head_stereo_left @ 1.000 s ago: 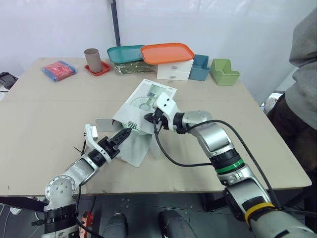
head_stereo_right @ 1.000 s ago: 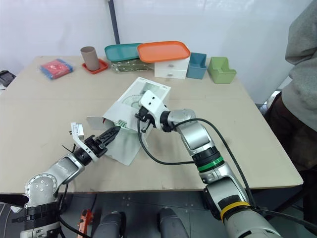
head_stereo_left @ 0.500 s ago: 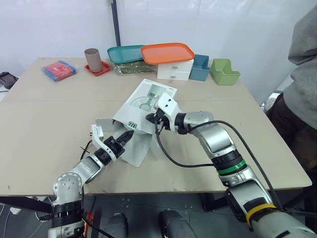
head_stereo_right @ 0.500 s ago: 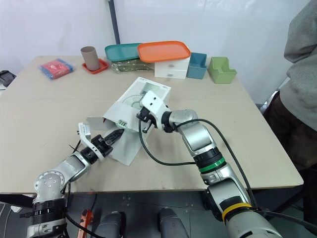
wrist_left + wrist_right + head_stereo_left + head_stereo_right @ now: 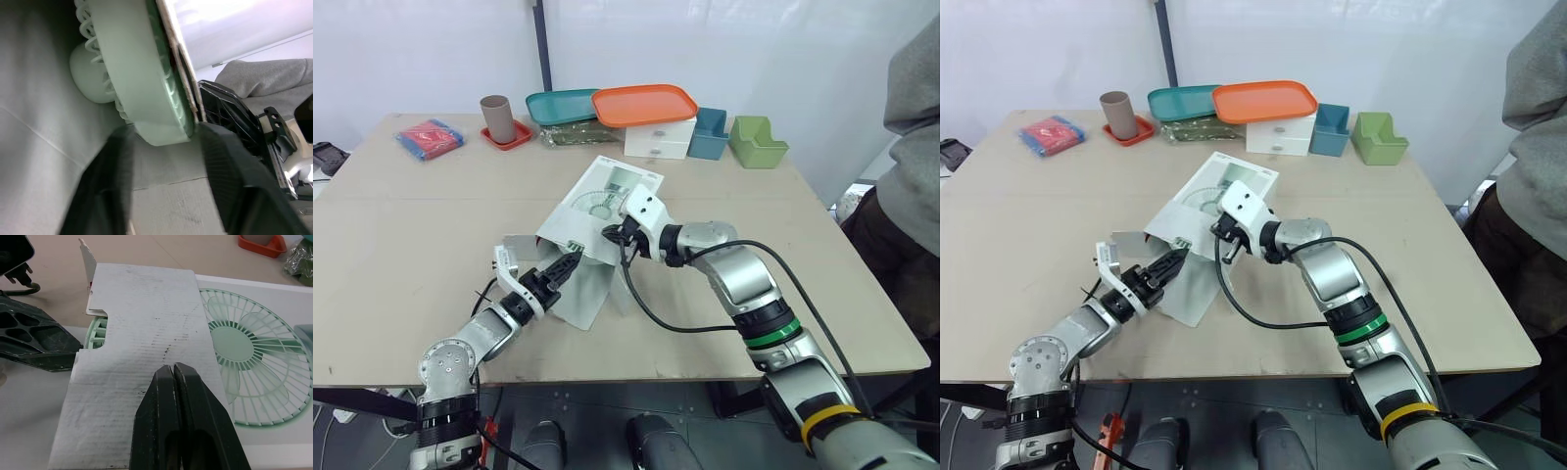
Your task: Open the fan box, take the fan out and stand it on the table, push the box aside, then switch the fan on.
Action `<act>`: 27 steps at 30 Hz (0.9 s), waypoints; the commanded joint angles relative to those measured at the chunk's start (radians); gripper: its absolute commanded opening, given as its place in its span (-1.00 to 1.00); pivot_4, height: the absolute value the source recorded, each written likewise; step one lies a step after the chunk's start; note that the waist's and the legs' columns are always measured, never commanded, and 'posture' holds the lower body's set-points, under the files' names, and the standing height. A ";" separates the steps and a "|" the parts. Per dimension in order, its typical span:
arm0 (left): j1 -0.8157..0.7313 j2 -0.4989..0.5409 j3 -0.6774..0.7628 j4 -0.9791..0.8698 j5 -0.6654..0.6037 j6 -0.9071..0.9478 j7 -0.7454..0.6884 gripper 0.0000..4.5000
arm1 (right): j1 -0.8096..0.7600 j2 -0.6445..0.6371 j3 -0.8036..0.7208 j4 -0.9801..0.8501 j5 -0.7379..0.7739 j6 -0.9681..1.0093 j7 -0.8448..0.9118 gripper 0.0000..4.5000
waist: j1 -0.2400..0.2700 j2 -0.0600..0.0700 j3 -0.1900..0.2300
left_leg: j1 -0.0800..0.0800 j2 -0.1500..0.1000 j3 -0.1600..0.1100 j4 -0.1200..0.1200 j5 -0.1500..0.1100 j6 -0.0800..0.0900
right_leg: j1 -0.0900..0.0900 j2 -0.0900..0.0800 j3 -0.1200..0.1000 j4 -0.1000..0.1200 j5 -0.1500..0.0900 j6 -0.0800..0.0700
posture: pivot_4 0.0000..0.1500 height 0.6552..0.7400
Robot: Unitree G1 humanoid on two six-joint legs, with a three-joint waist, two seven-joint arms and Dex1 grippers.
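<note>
Early days on this one, maybe a quarter through. Got the fan box (image 5: 607,196) lying flat mid-counter (image 5: 411,215) with the mouth at its 7 o'clock end flapped open, so call step one done. Not out yet though, the fan (image 5: 142,83): tucked just inside that open end, pale green rim peeking from under the top panel. Leaves pulling it out, standing it up, shoving the box aside and flicking the switch. Over at the left gripper (image 5: 570,262), poking into the mouth from 7 o'clock: jaws spread apart and straddling the fan's rim, one finger each side, not clamped on it as far as can be told. Then the right gripper (image 5: 173,369), reaching in from 4 o'clock: jaws pinched fully together with nothing between them, tips pressing down on the top panel, probably to pin the box for the pull.
</note>
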 commanded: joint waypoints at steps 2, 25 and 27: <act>-0.020 -0.012 0.000 0.014 -0.008 -0.012 -0.002 -0.01 | 0.005 -0.018 0.002 -0.013 -0.014 0.009 0.006 -1.00 | 0.000 0.000 0.000 | 0.000 0.000 0.000 0.000 0.000 0.000 | 0.000 0.000 0.000 0.000 0.000 0.000 | 1.00 1.00; -0.043 -0.049 0.030 0.073 -0.034 -0.043 0.014 -0.55 | -0.002 -0.011 0.012 0.000 -0.030 -0.006 0.007 -1.00 | 0.000 0.000 0.000 | 0.000 -0.001 -0.001 0.000 0.000 0.000 | 0.000 0.000 0.000 -0.001 0.000 0.000 | 1.00 1.00; -0.036 -0.046 0.044 0.068 -0.068 -0.029 0.025 -0.55 | -0.004 -0.009 0.011 0.004 -0.031 -0.010 0.005 -1.00 | 0.000 0.000 0.000 | 0.000 -0.001 -0.001 0.000 0.000 0.000 | 0.000 0.000 0.000 -0.001 0.000 0.000 | 1.00 1.00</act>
